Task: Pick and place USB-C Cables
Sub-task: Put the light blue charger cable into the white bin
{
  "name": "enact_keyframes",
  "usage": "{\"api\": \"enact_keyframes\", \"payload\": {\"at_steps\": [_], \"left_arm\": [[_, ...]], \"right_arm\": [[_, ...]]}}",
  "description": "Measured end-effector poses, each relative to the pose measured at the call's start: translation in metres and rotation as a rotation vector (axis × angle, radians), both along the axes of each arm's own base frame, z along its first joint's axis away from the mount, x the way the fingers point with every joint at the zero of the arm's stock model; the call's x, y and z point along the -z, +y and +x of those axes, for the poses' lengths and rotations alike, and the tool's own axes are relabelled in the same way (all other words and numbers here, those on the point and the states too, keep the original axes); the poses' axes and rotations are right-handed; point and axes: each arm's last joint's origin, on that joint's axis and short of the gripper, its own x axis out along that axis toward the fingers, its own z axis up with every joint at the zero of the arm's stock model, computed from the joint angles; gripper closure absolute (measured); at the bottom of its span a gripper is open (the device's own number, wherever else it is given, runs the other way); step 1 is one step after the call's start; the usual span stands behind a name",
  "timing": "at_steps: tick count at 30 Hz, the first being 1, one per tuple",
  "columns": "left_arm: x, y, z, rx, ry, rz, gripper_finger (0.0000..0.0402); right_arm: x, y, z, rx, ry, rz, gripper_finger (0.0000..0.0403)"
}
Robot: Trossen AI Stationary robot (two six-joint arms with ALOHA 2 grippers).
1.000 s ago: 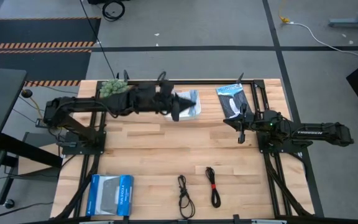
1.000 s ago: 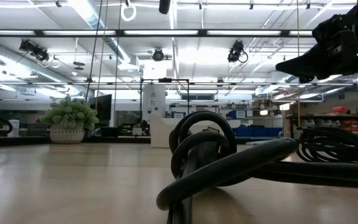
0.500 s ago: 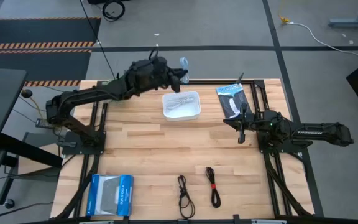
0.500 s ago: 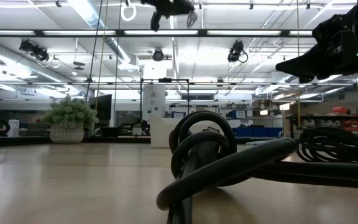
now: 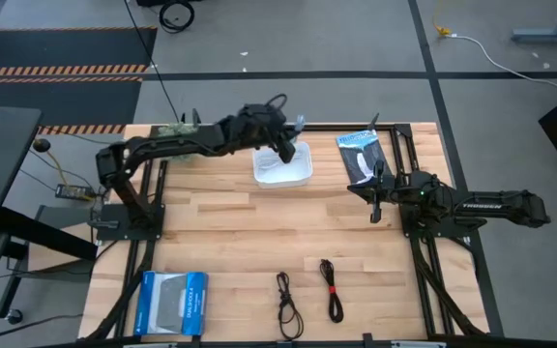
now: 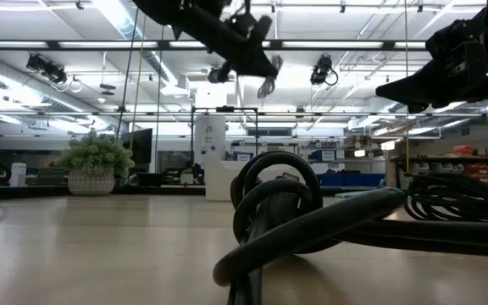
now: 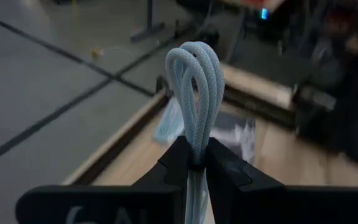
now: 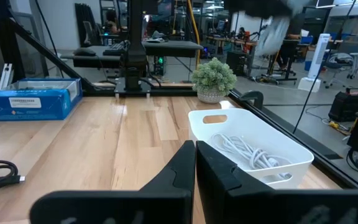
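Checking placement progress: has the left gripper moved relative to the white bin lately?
Yes. The left gripper, fingers shut on the pale cable, came from beyond the white bin's far edge to over it.

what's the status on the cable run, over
Left gripper shut on pale grey cable, up over the white bin. White cable already in bin. Right gripper shut, parked. Two black cables left on table. Nothing blocking.

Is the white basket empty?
No, the right wrist view shows a white cable lying coiled inside the white basket.
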Motion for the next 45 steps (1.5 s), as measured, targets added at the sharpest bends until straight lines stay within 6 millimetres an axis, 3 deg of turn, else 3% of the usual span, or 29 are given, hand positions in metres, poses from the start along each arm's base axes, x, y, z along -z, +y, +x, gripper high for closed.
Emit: {"api": "enact_keyframes", "payload": {"at_steps": [16,24,45], "left_arm": [[0.071,0.005,0.016,0.084,0.328,-0.018,0.0361],[0.103,0.003,0.014,0.158,0.526,-0.063,0.0361],[0.133,-0.01,0.0,0.268,0.834,-0.101,0.0361]], "right_arm": [[0.0,0.0,0.0,0.0,0.0,0.0,0.0383],[0.0,0.0,0.0,0.0,0.0,0.0,0.0383],[0.0,0.0,0.0,0.0,0.0,0.0,0.0383]]}}
